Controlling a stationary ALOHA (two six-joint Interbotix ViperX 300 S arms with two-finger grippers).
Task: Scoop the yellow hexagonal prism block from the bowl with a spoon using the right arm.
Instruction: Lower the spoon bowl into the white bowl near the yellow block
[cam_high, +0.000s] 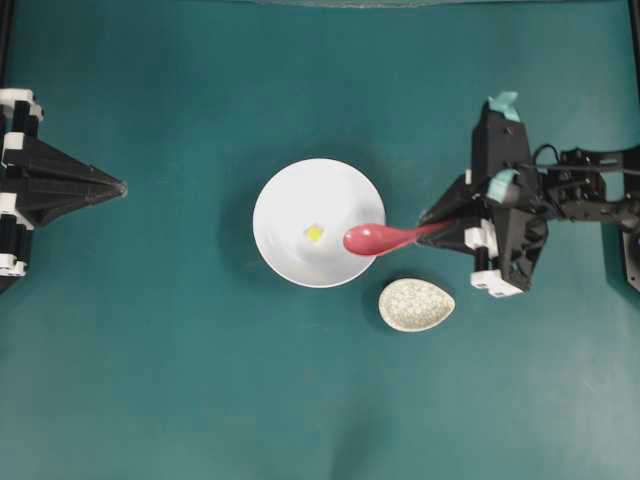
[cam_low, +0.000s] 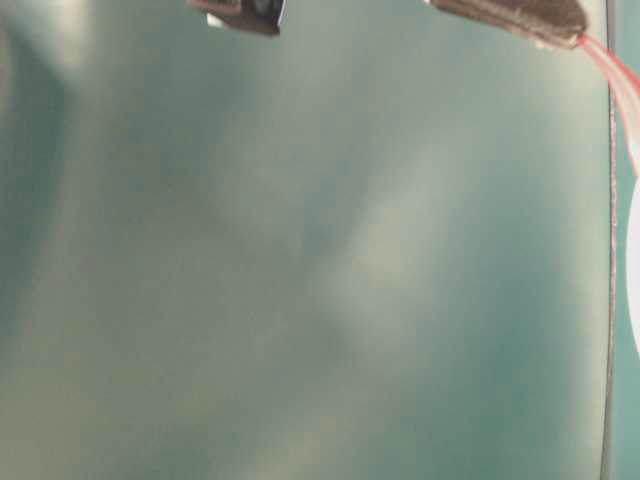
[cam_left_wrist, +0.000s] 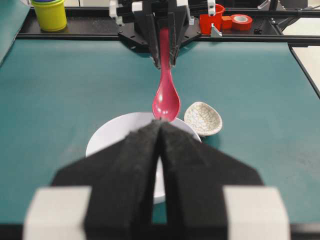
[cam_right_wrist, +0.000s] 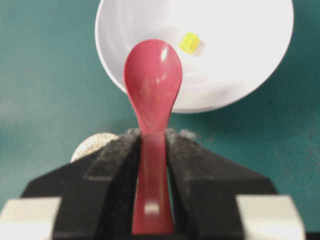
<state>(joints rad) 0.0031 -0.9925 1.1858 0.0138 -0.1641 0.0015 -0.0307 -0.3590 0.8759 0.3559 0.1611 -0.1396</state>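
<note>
The white bowl (cam_high: 290, 200) stands mid-table with the small yellow hexagonal prism block (cam_high: 314, 233) lying inside it. My right gripper (cam_high: 428, 224) is shut on the handle of the pink-red spoon (cam_high: 366, 239). The spoon's scoop hangs over the bowl's right rim, a short way from the block. In the right wrist view the spoon (cam_right_wrist: 152, 85) runs out from my right gripper (cam_right_wrist: 152, 134) over the bowl (cam_right_wrist: 240, 65). There the block (cam_right_wrist: 189, 42) lies just beyond and right of the scoop, apart from it. My left gripper (cam_high: 120, 187) is shut and empty at the far left.
A speckled egg-shaped spoon rest (cam_high: 416, 304) sits on the teal mat just below the spoon and right of the bowl. Behind the right arm, off the mat, stand a yellow cup (cam_left_wrist: 49, 12), a red container (cam_left_wrist: 215, 19) and a tape roll (cam_left_wrist: 243, 21).
</note>
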